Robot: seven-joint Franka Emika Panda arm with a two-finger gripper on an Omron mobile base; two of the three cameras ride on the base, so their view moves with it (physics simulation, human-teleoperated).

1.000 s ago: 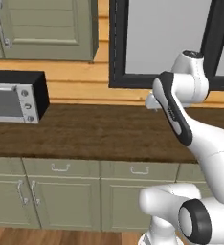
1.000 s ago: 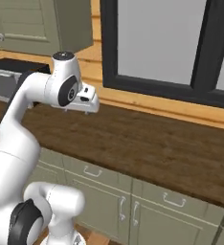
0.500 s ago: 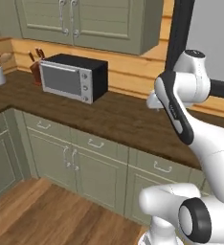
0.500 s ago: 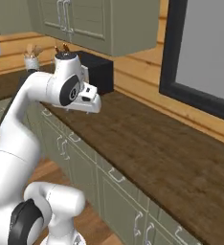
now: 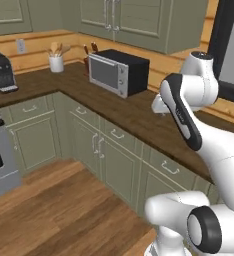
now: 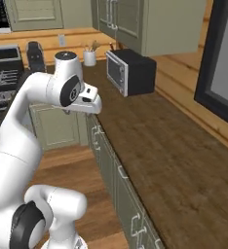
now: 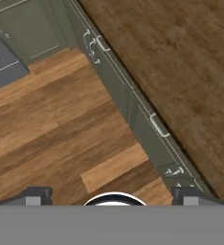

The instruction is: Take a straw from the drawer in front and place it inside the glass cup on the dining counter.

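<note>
We look down on the wood floor (image 7: 56, 119) and the dark countertop (image 7: 181, 57). A sage drawer front (image 7: 143, 123) lies at one o'clock from our pincer (image 7: 113, 200); we cannot tell whether it's the task's. The pincer hangs released, grasping nothing.

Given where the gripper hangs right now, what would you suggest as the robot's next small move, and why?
Probably keep turning the base to search before reaching. The gripper hangs open and empty above the wood floor, beside closed sage cabinets. A microwave and utensil crock sit on the counter.
</note>
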